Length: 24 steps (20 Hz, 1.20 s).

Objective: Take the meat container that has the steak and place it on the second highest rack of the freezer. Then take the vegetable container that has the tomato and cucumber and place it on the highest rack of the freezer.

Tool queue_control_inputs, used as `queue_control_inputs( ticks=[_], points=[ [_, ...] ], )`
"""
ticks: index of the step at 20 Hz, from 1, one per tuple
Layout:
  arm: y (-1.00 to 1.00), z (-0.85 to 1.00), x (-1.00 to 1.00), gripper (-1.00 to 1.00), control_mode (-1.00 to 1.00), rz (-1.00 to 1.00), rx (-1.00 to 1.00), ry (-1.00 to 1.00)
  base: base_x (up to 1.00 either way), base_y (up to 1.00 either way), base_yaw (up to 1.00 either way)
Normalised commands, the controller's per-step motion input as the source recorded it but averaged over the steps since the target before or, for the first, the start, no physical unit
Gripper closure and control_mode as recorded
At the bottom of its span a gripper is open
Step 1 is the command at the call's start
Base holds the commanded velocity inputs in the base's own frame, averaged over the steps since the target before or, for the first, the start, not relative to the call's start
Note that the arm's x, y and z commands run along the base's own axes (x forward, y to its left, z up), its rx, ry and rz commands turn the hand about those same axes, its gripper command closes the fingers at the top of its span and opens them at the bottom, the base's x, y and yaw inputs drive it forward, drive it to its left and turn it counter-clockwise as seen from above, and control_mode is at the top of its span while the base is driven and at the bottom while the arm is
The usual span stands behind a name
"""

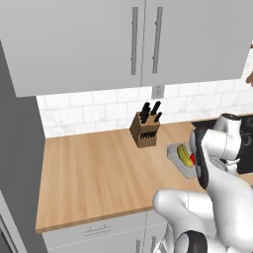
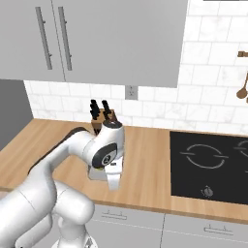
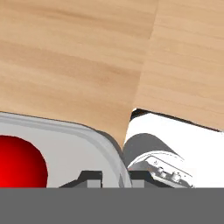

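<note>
Gripper (image 3: 110, 177): jaws are drawn narrow, one fingertip (image 3: 89, 177) seen either side of the vegetable container's rim; a firm hold cannot be confirmed.
Vegetable container (image 1: 179, 160): pale tray, set on the wooden counter (image 1: 99, 168).
Contents: tomato (image 3: 19, 162) and yellow-green cucumber (image 1: 184, 151) are seen inside.
Knife block (image 1: 145, 129): placed behind, near the tiled wall.

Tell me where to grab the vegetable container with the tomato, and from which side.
Take the vegetable container by its thin raised rim, coming from above with one finger inside the wall and one outside. It lies flat on the wooden counter, too shallow for a side grip. The hand already straddles that rim beside the tomato.
</note>
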Motion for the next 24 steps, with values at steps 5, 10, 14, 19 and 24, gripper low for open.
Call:
queue_control_inputs(
  ticks=[5, 10, 14, 19, 24],
  points=[
    [0.0, 0.85, -0.42, 1.0, -1.0, -0.38, 0.0, -0.01, 0.0, 0.0, 0.0],
    [0.07, 0.8, -0.31, 1.0, -1.0, -0.36, 0.0, -0.03, 0.0, 0.0, 0.0],
    [0.31, 0.58, -0.16, 1.0, -1.0, -0.33, 0.0, -0.05, 0.0, 0.0, 0.0],
    [0.18, 0.59, -0.08, 1.0, -1.0, -0.21, 0.0, -0.07, 0.0, 0.0, 0.0],
    [0.03, 0.45, -0.08, 1.0, -1.0, -0.07, 0.02, -0.03, 0.0, 0.0, 0.0]
  ],
)
